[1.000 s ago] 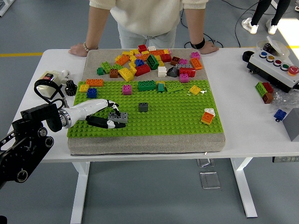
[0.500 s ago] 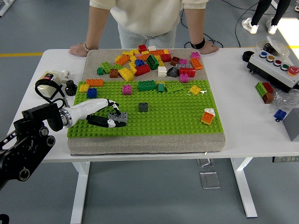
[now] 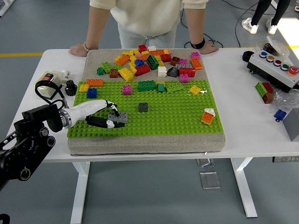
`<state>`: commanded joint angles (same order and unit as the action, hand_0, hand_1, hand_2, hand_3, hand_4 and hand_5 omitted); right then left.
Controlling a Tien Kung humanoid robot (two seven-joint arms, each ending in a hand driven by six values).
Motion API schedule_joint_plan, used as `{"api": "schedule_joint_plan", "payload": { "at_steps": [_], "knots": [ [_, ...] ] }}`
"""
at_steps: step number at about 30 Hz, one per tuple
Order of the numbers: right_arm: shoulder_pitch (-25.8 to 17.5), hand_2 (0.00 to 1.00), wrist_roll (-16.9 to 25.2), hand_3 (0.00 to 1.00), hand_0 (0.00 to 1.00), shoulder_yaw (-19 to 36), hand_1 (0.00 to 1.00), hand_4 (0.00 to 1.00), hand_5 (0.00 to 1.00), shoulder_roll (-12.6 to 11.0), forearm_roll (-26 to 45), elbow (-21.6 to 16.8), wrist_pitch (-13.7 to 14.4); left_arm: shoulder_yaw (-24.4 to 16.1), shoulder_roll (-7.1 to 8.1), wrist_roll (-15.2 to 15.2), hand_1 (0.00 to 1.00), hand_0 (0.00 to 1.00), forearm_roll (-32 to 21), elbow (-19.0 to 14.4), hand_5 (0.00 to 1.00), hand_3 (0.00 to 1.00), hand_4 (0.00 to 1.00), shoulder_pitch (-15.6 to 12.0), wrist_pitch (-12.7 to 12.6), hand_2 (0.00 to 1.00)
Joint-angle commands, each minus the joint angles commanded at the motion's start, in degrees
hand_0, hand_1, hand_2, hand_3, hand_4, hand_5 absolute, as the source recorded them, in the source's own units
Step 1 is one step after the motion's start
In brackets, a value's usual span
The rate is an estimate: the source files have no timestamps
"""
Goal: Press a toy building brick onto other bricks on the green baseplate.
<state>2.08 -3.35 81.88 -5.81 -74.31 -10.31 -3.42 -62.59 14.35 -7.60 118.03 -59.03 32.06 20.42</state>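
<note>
At the far left, the black left arm reaches in over the white surface (image 3: 247,126), and the left robot hand (image 3: 103,116) lies low over the near-left part of the green baseplate (image 3: 173,119). Its fingers (image 3: 100,122) are open around a grey brick (image 3: 119,116), one fingertip over it, the other fingers beside it. The brick sits at the studs; whether it is pressed home cannot be told. Just right of it, a dark grey brick (image 3: 143,107) stands alone on the plate. Along the plate's far edge stand a blue brick (image 3: 92,92), a pink brick (image 3: 127,89) and a green brick (image 3: 146,85). Beyond them a heap of loose bricks (image 3: 149,60) lies on the grey mat. A person stands at the far side, both hands resting on the surface. Near the plate's right edge sits an orange brick (image 3: 207,116). Further right is a button box (image 3: 275,67).
</note>
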Motion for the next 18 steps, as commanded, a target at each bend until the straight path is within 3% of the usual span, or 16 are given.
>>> {"api": "schedule_joint_plan", "payload": {
  "at_steps": [18],
  "knots": [
    [0.01, 0.731, -0.01, 0.694, 0.761, 0.14, 0.687, 0.976, 0.497, -0.02, 0.02, 0.00, 0.00, 0.23, -0.11, -0.01, 0.952, 0.998, 0.26, 0.04, 0.787, 0.659, 0.998, -0.43, 0.27, 0.921]
  ]
}}
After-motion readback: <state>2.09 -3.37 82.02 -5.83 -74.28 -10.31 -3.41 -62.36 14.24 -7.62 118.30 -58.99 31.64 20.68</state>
